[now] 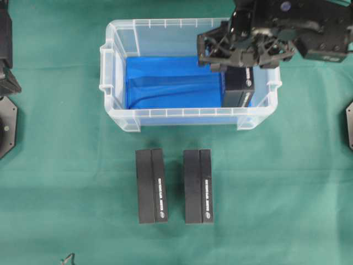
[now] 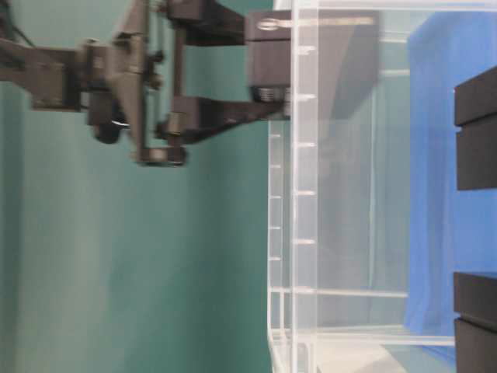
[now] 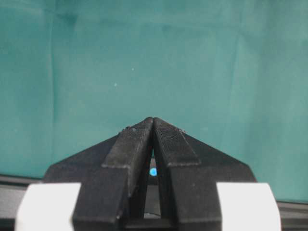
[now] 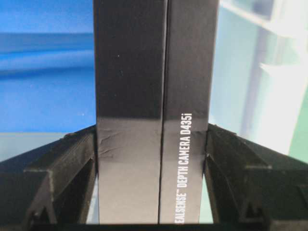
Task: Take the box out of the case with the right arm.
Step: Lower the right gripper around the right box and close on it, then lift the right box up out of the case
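All-black right arm point(image 1: 309, 33), lattice-framed pincer point(image 1: 242, 49), ridged fingers point(image 4: 62, 168)

Overhead view looks straight down on counter point(image 1: 66, 182) and case point(image 1: 190, 116). Table-level view, turned sideways, sits close beside case, shares it with overhead. Left wrist view faces bare counter; right wrist view looks into case, close on box point(image 4: 154, 110).

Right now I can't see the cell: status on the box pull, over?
Right gripper shut on the box. Box upright at the right end of the case, partly raised. Left gripper shut, empty. Nothing in the way.
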You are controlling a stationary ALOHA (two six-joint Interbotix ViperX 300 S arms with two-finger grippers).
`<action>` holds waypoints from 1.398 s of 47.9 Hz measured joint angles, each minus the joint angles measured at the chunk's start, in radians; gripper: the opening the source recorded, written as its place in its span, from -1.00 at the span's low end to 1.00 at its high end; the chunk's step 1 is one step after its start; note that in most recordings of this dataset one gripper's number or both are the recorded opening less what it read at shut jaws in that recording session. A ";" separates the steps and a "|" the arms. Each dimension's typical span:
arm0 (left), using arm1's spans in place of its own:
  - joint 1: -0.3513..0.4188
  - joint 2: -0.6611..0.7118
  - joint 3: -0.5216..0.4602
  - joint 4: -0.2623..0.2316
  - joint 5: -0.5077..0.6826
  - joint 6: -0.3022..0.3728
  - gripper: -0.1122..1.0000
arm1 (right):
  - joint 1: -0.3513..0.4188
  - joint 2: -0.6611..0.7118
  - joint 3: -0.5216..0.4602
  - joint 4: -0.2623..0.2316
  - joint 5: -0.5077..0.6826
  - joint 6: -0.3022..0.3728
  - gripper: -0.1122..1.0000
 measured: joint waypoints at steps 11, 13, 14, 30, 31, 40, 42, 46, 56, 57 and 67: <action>0.000 0.000 0.002 0.002 -0.002 0.002 -0.80 | 0.014 -0.021 -0.084 -0.020 0.091 0.002 0.34; 0.000 -0.002 0.000 0.000 0.000 0.000 -0.80 | 0.015 -0.021 -0.098 -0.025 0.103 0.002 0.34; 0.000 0.000 0.002 0.002 -0.002 0.000 -0.80 | 0.017 -0.021 -0.109 -0.026 0.112 0.002 0.34; 0.000 -0.002 0.000 0.000 0.000 0.000 -0.80 | 0.048 -0.021 -0.227 -0.087 0.218 0.002 0.35; 0.000 -0.002 0.002 0.002 -0.002 0.000 -0.80 | 0.048 -0.021 -0.233 -0.089 0.224 0.000 0.34; 0.000 -0.002 0.000 0.002 -0.002 0.000 -0.80 | 0.057 -0.021 -0.261 -0.103 0.259 0.002 0.34; 0.000 -0.002 0.000 0.002 0.000 0.000 -0.80 | 0.058 -0.021 -0.262 -0.104 0.261 0.002 0.34; 0.000 -0.002 0.000 0.002 0.000 0.000 -0.80 | 0.061 -0.021 -0.264 -0.104 0.262 0.002 0.34; 0.000 -0.002 0.002 0.000 0.000 0.000 -0.80 | 0.063 -0.021 -0.262 -0.109 0.262 0.005 0.34; 0.000 -0.002 0.002 0.000 -0.002 0.000 -0.80 | 0.063 -0.021 -0.264 -0.109 0.262 0.002 0.34; 0.000 -0.002 0.000 0.002 -0.002 0.000 -0.80 | 0.063 -0.021 -0.264 -0.112 0.262 0.002 0.34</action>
